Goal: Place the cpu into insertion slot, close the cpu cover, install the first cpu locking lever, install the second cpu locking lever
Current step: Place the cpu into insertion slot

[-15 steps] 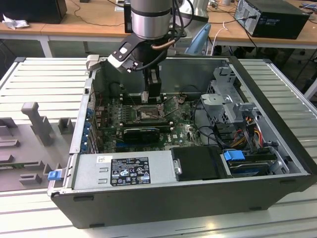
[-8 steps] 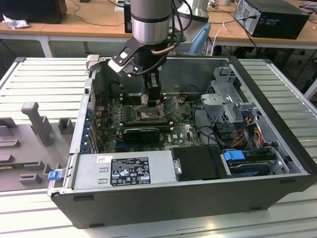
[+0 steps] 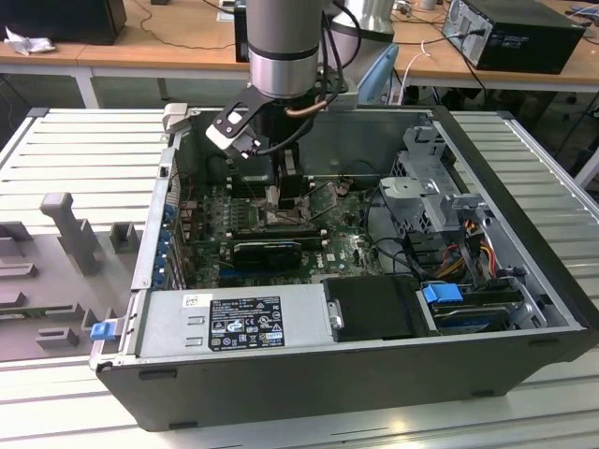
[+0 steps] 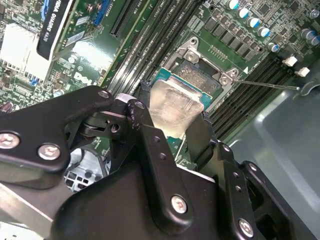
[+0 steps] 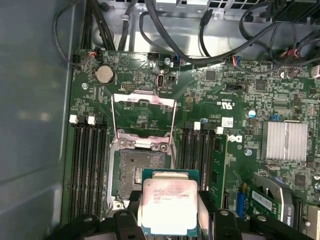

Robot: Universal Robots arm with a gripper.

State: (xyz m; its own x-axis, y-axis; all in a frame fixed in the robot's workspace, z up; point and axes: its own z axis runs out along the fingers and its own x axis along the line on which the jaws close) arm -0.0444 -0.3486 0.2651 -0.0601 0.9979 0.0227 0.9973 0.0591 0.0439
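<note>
The cpu (image 5: 170, 207) is up off the board, pinched by two opposite edges in the gripper (image 3: 284, 190); the claw is narrowed onto the chip, one finger (image 4: 150, 135) on each side, with the pale metal top facing the camera in both wrist views. It hangs over one corner of the insertion slot (image 5: 136, 172), overlapping it but offset and not seated; the socket bed is bare and dark.

Treat the chip as light, thin and rigid. The metal lid looks slick, so the edges of the green substrate are the sane place to hold, as here; little squeeze is needed on a stiff plate. The underside contacts and the socket bed are likely the fragile parts, and a skewed set-down could damage them, so keep it level.

The cpu cover (image 5: 145, 99) stands flipped open on the far side of the slot from the chip, board showing through its window; one locking lever (image 4: 265, 85) is swung out, a thin wire rod. Memory slots (image 5: 87, 165) flank the socket on both sides. Everything sits on the green motherboard (image 5: 225, 105) inside the open computer case (image 3: 374, 383); in the exterior view the arm reaches down into the middle of the case.
</note>
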